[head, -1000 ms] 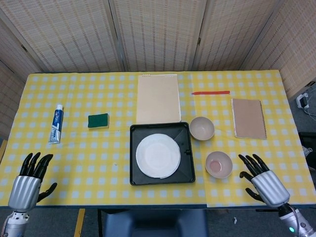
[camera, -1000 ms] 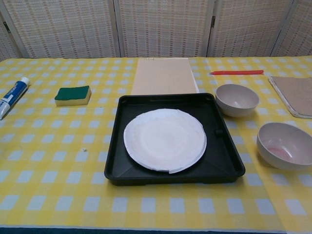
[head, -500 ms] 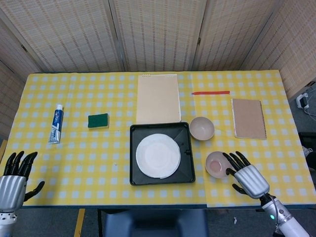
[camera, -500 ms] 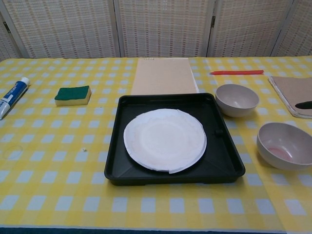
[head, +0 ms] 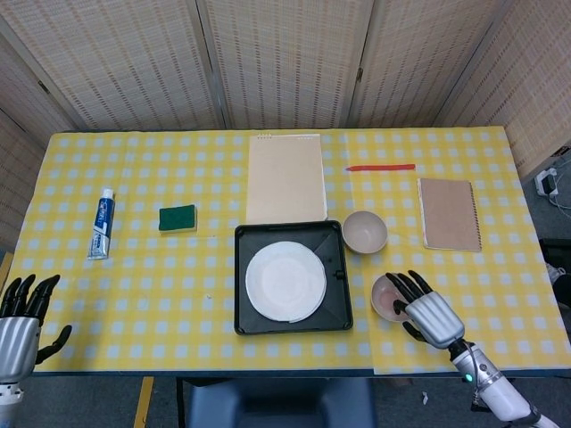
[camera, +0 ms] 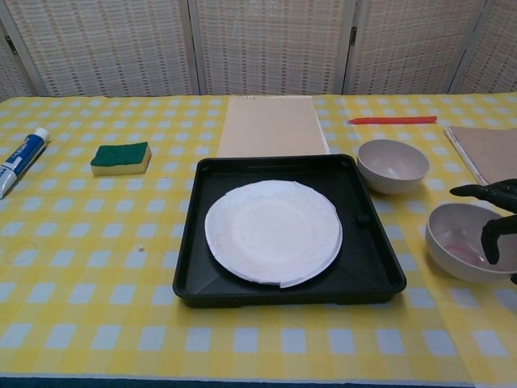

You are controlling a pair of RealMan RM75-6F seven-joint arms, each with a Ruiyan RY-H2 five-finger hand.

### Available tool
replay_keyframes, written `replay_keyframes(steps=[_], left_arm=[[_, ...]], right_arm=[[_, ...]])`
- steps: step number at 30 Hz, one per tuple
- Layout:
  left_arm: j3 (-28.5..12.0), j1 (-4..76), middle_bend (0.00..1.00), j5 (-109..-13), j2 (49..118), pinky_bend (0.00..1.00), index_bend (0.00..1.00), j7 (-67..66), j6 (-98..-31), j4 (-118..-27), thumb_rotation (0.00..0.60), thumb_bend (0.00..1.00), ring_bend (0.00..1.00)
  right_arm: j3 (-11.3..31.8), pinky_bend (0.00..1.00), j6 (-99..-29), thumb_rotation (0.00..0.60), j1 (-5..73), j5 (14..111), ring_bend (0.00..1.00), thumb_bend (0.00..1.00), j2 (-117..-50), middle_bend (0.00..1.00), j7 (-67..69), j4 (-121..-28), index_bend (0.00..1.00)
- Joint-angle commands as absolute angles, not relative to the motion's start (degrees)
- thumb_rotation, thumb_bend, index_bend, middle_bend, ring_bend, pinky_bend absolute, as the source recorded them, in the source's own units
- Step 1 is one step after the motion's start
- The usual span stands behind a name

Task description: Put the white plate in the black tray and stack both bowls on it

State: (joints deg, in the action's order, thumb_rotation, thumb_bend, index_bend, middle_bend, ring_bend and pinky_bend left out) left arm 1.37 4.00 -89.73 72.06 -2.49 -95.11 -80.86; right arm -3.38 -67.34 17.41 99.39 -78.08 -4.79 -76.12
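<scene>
The right hand point(head: 426, 314) has slid in from the tabletop's right edge over the last second and now hangs over the near bowl point(head: 389, 297), fingers spread and holding nothing; the dark fingertips point(camera: 493, 234) reach past the bowl's right rim and one dips toward its pinkish inside, though whether any of them touches the bowl cannot be told. The left hand point(head: 20, 319) has drawn back toward the front-left corner — open too, fingers apart, well away from everything.

Just left of that bowl sits the black tray point(head: 336, 303), with the white plate point(head: 285, 281) already lying flat inside it, so the first part of the task looks done. The second bowl point(head: 364, 231) stands beyond the near one, just beside the tray's far-right corner, untouched.

The approach suggests that the near bowl is to be taken first. Next the fingers must close on its rim and carry it left onto the plate — the grip looks shallow, so it could slip.

Further out lie a brown notebook point(head: 449, 214), a red pen point(head: 381, 168), a tan pad point(head: 285, 177), a green sponge point(head: 177, 218) and a tube point(head: 102, 224).
</scene>
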Motion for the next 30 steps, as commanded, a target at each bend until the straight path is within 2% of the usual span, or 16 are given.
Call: replay_keyframes(steps=[1, 11, 15, 24, 30], left_arm=[[1.14, 3.98, 0.18, -89.7, 71.91, 0.06, 0.05, -2.44, -94.7, -81.0, 0.6, 0.32, 0.06], [0.65, 3.68, 0.17, -89.6, 71.82, 0.06, 0.05, -2.82, -93.42, -81.71, 0.6, 0.36, 0.05], [0.36, 3.45, 0.16, -89.25, 71.65, 0.01, 0.05, -3.11, -93.06, -82.09, 0.6, 0.36, 0.04], [-0.03, 3.01, 0.13, -88.82, 70.86, 0.0, 0.03, -3.64, -92.42, -83.55, 0.6, 0.36, 0.01], [-0.31, 2.93, 0.13, -88.94, 70.75, 0.0, 0.04, -3.28, -92.18, -83.6, 0.6, 0.36, 0.01]], right_arm=[[-3.45, 0.0, -67.19, 0.6, 17.79, 99.14, 0.0, 0.44, -78.61, 0.0, -4.77, -75.54, 0.51], [-3.73, 0.0, -69.73, 0.6, 17.88, 99.16, 0.04, 0.45, -80.25, 0.04, -3.8, -73.39, 0.59], [-4.04, 0.0, -71.8, 0.6, 17.63, 99.9, 0.06, 0.45, -79.9, 0.07, -3.27, -73.74, 0.62], [-3.64, 0.0, -77.89, 0.6, 17.24, 102.75, 0.06, 0.45, -78.04, 0.07, -5.29, -77.12, 0.63], [-2.49, 0.0, -77.48, 0.6, 19.34, 104.29, 0.06, 0.45, -76.95, 0.07, -8.52, -81.83, 0.63]])
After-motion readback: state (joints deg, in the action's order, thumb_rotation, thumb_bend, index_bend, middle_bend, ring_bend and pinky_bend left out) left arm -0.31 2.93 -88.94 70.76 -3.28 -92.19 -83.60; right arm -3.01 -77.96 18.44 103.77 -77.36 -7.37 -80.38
